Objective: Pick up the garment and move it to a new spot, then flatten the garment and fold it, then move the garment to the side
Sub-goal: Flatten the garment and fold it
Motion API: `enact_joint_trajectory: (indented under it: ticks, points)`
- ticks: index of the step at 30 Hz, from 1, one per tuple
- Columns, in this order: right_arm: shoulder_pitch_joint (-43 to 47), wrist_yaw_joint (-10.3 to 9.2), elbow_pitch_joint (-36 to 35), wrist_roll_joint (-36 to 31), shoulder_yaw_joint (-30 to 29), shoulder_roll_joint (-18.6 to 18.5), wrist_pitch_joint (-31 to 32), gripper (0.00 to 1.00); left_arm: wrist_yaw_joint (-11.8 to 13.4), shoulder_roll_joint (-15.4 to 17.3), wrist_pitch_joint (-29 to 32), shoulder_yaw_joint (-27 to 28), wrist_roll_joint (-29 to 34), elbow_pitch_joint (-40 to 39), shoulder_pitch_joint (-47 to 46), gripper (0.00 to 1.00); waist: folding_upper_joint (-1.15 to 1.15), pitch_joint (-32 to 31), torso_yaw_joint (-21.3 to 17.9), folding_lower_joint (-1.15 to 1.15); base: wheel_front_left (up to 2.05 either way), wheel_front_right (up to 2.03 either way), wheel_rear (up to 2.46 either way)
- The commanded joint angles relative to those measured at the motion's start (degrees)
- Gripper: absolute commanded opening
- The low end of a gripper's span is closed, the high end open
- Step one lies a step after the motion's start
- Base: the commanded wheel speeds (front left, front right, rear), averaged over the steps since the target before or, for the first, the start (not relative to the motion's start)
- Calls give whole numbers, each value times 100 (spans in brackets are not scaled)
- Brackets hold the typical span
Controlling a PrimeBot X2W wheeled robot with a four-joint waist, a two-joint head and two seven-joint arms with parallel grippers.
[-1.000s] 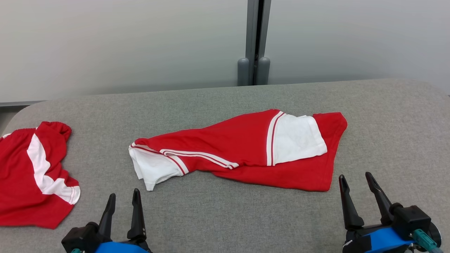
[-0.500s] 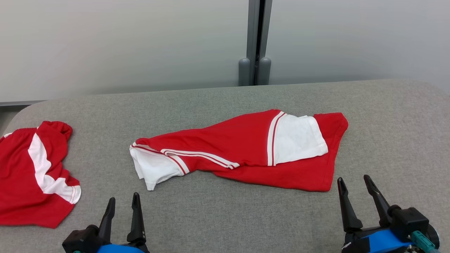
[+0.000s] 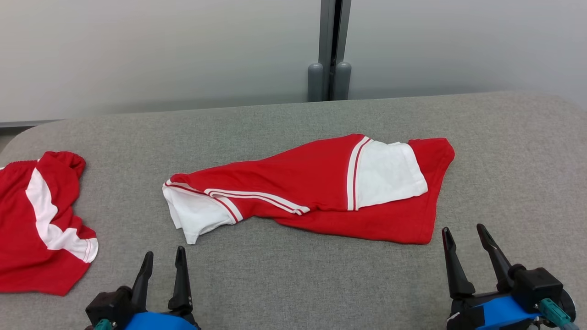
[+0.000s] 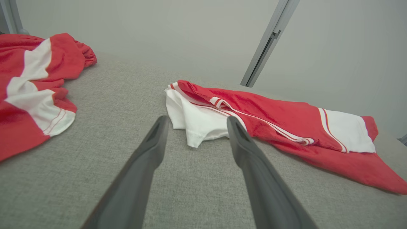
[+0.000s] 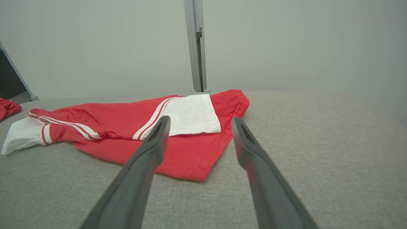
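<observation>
A red garment (image 3: 321, 188) with white sleeves and striped trim lies crumpled across the middle of the grey padded table (image 3: 293, 284). One white sleeve (image 3: 197, 215) sticks out at its left end. My left gripper (image 3: 164, 251) is open, a short way in front of that sleeve and not touching it. In the left wrist view the sleeve (image 4: 194, 122) lies just beyond my left gripper (image 4: 196, 120). My right gripper (image 3: 462, 228) is open by the garment's near right corner, apart from the cloth. The right wrist view shows the garment (image 5: 120, 121) beyond my right gripper (image 5: 200, 119).
A second red and white garment (image 3: 36, 229) lies bunched at the table's left edge, also seen in the left wrist view (image 4: 28, 89). A grey post (image 3: 330, 50) stands against the pale wall behind the table. Bare table surface lies to the right of the garment.
The head camera has shifted a little, so the scene sits slightly higher and further left. The garment lies as before. Both grippers stay open in about the same places.
</observation>
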Motion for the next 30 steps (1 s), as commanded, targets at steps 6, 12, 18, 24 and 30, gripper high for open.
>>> enact_joint_trajectory:
  ticks: [6, 12, 18, 24, 30]
  points:
    - [-184, 1, -85, -32, 5, -11, -20, 100, -64, 191, 309, -194, 186, 346, -581, 100, 0, 263, -46, 0, 0, 0, 0]
    - [-293, 1, -108, -38, 29, -12, -20, 100, -75, 330, 762, -230, 174, 850, -1109, 100, 0, 513, -156, 0, 0, 0, 0]
    - [-433, 1, -130, -12, -4, -12, -20, 100, -100, 448, 1188, -258, 118, 1352, -1617, 100, 0, 820, -291, 0, 0, 0, 0]
    - [-537, 1, -143, 58, -87, -12, -20, 100, -111, 462, 1286, -308, 102, 1567, -1897, 26, 0, 1002, -345, 0, 0, 0, 0]
    - [-566, 1, -96, -68, -468, -12, -19, 100, -148, 478, 996, -399, 176, 1279, -1873, 0, 0, 997, -208, 0, 0, 0, 0]
